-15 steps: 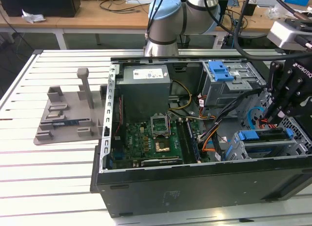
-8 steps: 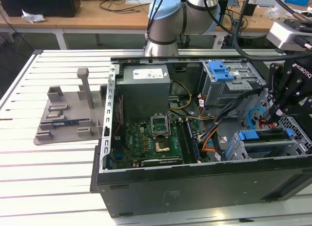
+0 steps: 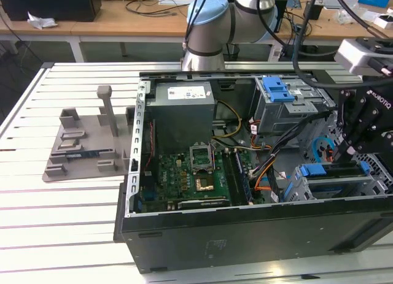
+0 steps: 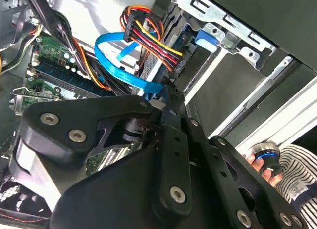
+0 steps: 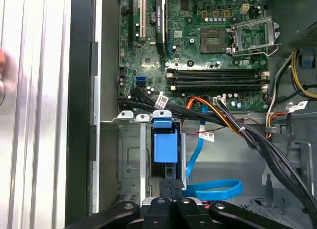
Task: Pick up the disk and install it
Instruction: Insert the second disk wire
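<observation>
One disk (image 3: 312,171) is seen in the drive cage at the corner of the open computer case (image 3: 245,235), on the exterior view's right and close to the near wall. Little of it is shown: a blue plastic carrier rail with a smooth, slightly glossy surface, and a dark narrow strip beside it. The flat faces and the label are hidden by the cage. In the exterior view its long axis is laid from left to right, nearly parallel to the near case wall. In the first wrist view the disk (image 5: 165,145) is met end-on as a blue rectangular block between perforated grey sheet-metal walls.

The gripper (image 3: 339,154) is held just above the disk, pointing down into the cage. In both wrist views its black fingers (image 5: 167,189) are pressed together at the tips; it cannot be told whether the tips touch the disk.

A flat blue ribbon cable (image 5: 213,189) is curled just beside the cage. The green motherboard (image 3: 184,173) is lying on the case floor, with a grey power-supply box (image 3: 183,112) behind it. The case is placed on a white slatted bench (image 3: 61,222). In the second wrist view a person's hand (image 4: 262,162) in a striped sleeve is seen outside the case.
</observation>
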`<action>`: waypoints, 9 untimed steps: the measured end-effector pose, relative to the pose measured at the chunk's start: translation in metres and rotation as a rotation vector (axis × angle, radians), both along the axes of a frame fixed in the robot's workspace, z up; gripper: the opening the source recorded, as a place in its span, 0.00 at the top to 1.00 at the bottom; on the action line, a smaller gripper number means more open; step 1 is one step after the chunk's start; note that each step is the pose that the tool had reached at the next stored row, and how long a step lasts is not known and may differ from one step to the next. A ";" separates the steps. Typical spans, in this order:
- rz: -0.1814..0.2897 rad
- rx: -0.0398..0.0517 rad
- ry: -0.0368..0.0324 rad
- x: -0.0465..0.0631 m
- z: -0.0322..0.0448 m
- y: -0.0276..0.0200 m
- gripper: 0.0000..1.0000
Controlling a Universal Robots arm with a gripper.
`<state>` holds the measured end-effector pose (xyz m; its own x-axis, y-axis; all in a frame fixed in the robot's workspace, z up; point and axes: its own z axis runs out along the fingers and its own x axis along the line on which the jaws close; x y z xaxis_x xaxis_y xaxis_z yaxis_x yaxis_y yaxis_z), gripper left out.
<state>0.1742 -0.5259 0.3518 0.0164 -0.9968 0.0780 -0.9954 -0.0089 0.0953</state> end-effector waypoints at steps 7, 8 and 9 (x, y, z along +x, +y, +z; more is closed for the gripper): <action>0.000 -0.0052 0.0000 0.003 -0.0062 -0.0004 0.89; 0.002 -0.0052 0.0000 0.003 -0.0062 0.0043 0.89; 0.004 -0.0051 0.0000 0.003 -0.0064 0.0057 0.89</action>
